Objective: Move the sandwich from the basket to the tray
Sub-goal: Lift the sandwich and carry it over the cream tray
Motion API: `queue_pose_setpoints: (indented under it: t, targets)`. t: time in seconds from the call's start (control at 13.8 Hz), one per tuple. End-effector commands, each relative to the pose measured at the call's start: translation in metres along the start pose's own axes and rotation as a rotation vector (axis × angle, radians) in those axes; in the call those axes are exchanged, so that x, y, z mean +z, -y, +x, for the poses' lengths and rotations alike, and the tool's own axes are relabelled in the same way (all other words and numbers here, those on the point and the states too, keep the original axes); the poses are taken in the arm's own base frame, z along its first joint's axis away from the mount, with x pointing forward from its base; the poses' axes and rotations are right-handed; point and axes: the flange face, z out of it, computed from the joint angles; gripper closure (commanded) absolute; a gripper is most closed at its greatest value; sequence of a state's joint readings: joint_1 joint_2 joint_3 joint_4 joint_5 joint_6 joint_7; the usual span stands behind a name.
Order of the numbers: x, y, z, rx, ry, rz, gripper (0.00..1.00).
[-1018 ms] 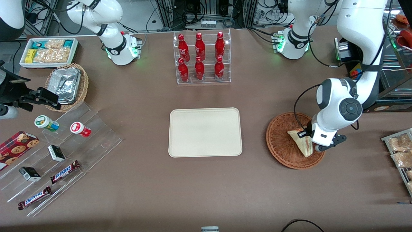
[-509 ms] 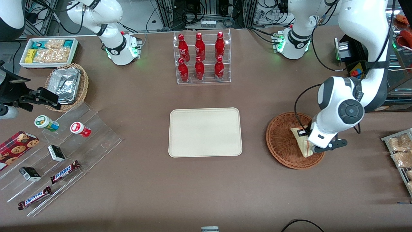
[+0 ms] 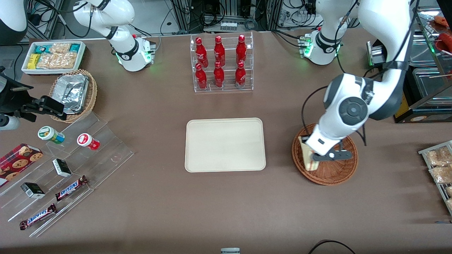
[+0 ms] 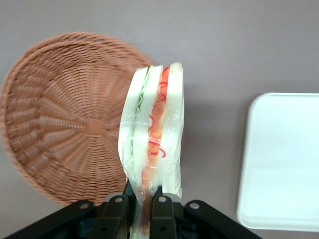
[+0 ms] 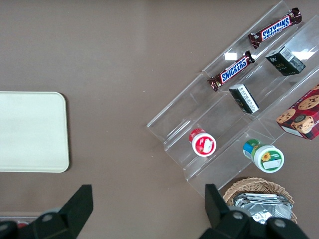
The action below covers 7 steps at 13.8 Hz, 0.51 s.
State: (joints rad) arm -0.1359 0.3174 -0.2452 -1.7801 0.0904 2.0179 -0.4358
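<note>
My left gripper [image 3: 313, 157] is shut on the sandwich [image 3: 305, 155], a clear-wrapped white wedge with red-orange and green filling. It holds the wedge in the air over the rim of the round brown wicker basket [image 3: 332, 174], on the side facing the tray. In the left wrist view the sandwich [image 4: 152, 129] stands cut edge toward the camera, pinched at its lower end between the two black fingers [image 4: 115, 209] of the gripper [image 4: 141, 200]. Below it lies the basket [image 4: 60, 119] with nothing in it. The cream tray [image 3: 225, 144] lies bare at the table's middle, and its rounded corner [image 4: 279, 159] shows beside the sandwich.
A clear rack of red bottles [image 3: 220, 63] stands farther from the front camera than the tray. Toward the parked arm's end are a stepped acrylic stand with snacks [image 3: 63, 169], a small wicker basket of foil trays [image 3: 74, 93] and a white bin [image 3: 53, 56]. Bagged snacks [image 3: 439, 165] lie toward the working arm's end.
The left arm has swung toward the tray with the sandwich in its grip. The wedge has left the basket's middle and now hangs above its tray-side rim.
</note>
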Motion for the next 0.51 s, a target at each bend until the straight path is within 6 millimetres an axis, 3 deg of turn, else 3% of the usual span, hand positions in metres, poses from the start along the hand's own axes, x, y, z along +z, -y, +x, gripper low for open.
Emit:
queue_pose_setpoints:
  t: [0.0,0.22,0.36,0.44]
  targets:
    - [-0.013,-0.039,-0.005,-0.023,-0.004,-0.019,1.00]
    - [-0.007,-0.081,-0.008,-0.069,0.008,-0.051,1.00]
    - [0.002,-0.129,-0.028,-0.057,-0.009,-0.015,1.00]
    - [0.010,-0.143,-0.026,-0.097,-0.015,-0.007,1.00]
